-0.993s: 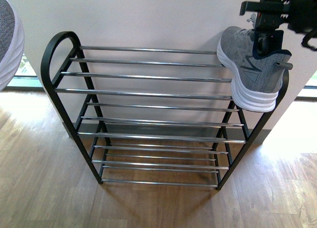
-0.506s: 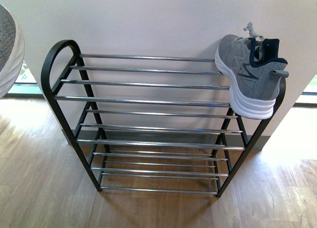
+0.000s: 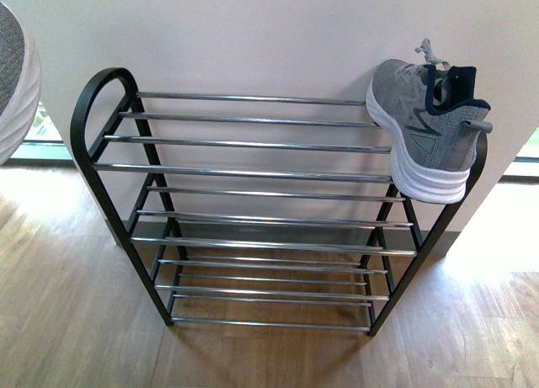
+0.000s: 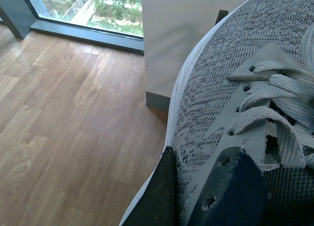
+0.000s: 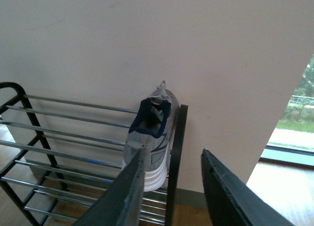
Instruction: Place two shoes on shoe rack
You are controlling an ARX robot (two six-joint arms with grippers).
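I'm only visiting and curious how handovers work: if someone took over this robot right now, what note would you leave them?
Right gripper: open, empty, drawn back from the shoe rack.
Left gripper: shut on the second shoe, held off to the rack's left side.
Done: first shoe is on the top tier at the right end, upright on its sole.
Left: set the second shoe on a shelf and release it.

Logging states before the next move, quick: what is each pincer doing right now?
Left pincer: closed on a shoe.
Right pincer: open, holding nothing.
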